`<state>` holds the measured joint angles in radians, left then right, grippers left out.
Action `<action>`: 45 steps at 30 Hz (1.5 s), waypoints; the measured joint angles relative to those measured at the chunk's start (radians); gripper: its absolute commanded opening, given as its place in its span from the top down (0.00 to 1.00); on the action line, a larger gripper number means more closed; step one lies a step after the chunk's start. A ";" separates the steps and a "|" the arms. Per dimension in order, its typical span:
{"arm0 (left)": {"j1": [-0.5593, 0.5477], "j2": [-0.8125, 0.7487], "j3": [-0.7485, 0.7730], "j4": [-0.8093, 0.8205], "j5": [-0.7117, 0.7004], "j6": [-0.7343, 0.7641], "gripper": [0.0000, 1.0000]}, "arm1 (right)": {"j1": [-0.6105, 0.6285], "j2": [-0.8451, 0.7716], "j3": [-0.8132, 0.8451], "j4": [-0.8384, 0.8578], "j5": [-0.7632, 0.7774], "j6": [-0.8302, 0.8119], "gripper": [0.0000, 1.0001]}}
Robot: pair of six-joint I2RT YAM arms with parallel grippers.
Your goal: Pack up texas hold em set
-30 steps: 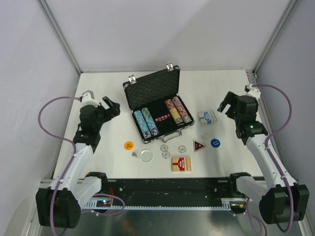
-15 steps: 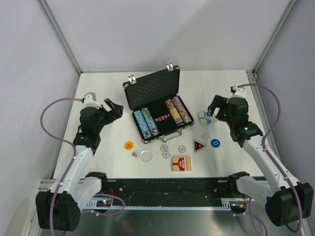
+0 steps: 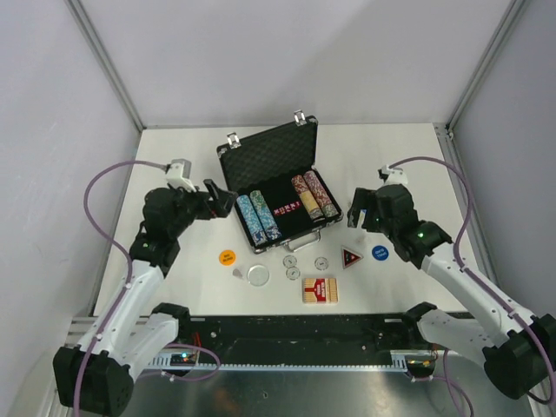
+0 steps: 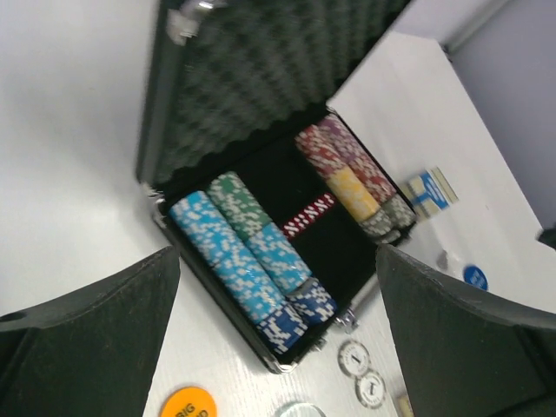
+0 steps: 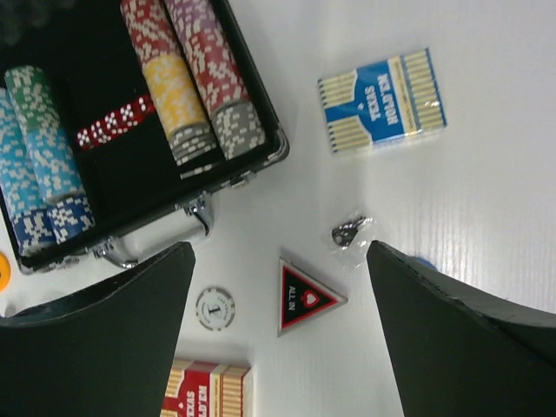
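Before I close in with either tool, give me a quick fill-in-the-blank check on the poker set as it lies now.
1. The briefcase lid stands ____.
2. Between the chip rows in the case lies a row of red ____.
3. The blue card deck lies on the table, ____ the case.
4. The leftmost round button in the top view is ____.
Missing words: open; dice; outside; orange.
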<state>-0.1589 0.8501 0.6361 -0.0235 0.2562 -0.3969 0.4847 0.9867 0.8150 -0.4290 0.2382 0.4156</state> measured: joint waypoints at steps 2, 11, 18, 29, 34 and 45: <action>-0.042 0.001 0.003 -0.001 0.014 0.014 0.00 | 0.033 0.011 0.000 -0.022 0.013 0.018 0.12; -0.275 0.058 0.003 -0.013 -0.051 0.052 0.01 | 0.233 0.151 0.001 -0.073 0.090 0.051 0.31; -0.307 0.057 0.003 -0.023 -0.158 0.058 0.00 | 0.413 0.321 0.001 -0.046 0.117 0.047 0.45; -0.307 -0.024 0.000 -0.034 -0.292 0.057 0.00 | 0.463 0.505 0.007 -0.006 0.105 0.055 0.28; -0.307 -0.024 0.000 -0.049 -0.305 0.057 0.00 | 0.463 0.555 0.012 0.006 0.079 0.055 0.30; -0.308 -0.017 0.000 -0.054 -0.314 0.046 0.00 | 0.456 0.602 0.036 0.051 0.026 0.055 0.55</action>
<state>-0.4667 0.8333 0.6357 -0.0772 -0.0574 -0.3508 0.9405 1.5890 0.8509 -0.3775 0.2642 0.4706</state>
